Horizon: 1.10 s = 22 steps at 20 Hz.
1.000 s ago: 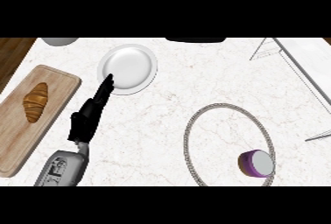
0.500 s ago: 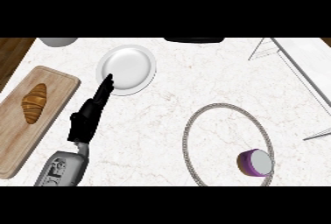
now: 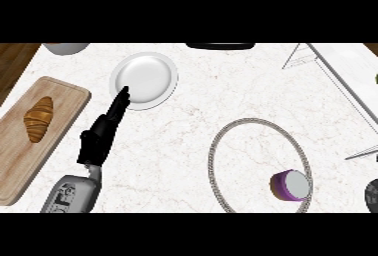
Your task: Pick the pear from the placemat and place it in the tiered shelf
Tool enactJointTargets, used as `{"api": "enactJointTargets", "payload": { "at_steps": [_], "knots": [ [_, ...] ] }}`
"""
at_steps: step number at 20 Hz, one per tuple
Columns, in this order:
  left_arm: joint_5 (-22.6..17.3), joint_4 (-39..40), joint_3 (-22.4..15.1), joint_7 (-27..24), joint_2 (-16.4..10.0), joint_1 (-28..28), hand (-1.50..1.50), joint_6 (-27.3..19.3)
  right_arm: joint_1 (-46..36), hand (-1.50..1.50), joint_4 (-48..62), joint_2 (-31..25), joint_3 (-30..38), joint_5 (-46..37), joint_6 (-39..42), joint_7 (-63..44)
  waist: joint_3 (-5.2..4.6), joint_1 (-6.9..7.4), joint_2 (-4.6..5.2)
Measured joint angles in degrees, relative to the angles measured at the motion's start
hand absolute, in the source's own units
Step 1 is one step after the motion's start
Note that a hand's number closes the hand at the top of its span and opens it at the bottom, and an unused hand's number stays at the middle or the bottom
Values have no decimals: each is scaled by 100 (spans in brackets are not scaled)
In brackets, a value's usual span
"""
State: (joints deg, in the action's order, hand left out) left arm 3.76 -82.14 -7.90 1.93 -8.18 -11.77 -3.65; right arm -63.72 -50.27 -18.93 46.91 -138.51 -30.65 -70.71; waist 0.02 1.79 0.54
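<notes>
Left hand [image 3: 98,136] flat open, empty, fingertips at plate [image 3: 151,75]; placemat [image 3: 221,145] well right.

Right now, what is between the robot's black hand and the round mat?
Nothing but bare marble counter. The head view shows it running from the left hand to the placemat rim. The white plate lies farther back, outside that stretch.

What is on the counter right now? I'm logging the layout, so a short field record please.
left hand: open, fingers straight, tips at the plate's lower-left rim
plate: white, round
cutting board: far left, holds a croissant
placemat: round, holds a purple object near its right rim
tiered shelf: upper right, partly cut off
right hand: seemingly the dark shape at the right edge, mostly cut off
</notes>
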Motion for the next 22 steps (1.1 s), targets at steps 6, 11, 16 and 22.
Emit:
{"api": "enactJointTargets", "payload": {
  "at_steps": [6,11,16,22],
  "knots": [
    [24,78,22,-23,66,-10,0,-48,-123,-150,-384,271,144,179,-337,163,0,-18,-4],
    [40,41,22,-35,76,9,0,-35,-296,-150,-538,379,211,293,-607,288,-1,-8,-10],
    [19,-10,71,-57,12,90,0,13,-499,-150,-1197,485,168,225,-968,461,-3,-27,-32],
    [29,-31,83,2,17,109,0,12,-664,-150,-2471,858,175,-231,-1021,377,-8,-94,-66]
  ]
}}
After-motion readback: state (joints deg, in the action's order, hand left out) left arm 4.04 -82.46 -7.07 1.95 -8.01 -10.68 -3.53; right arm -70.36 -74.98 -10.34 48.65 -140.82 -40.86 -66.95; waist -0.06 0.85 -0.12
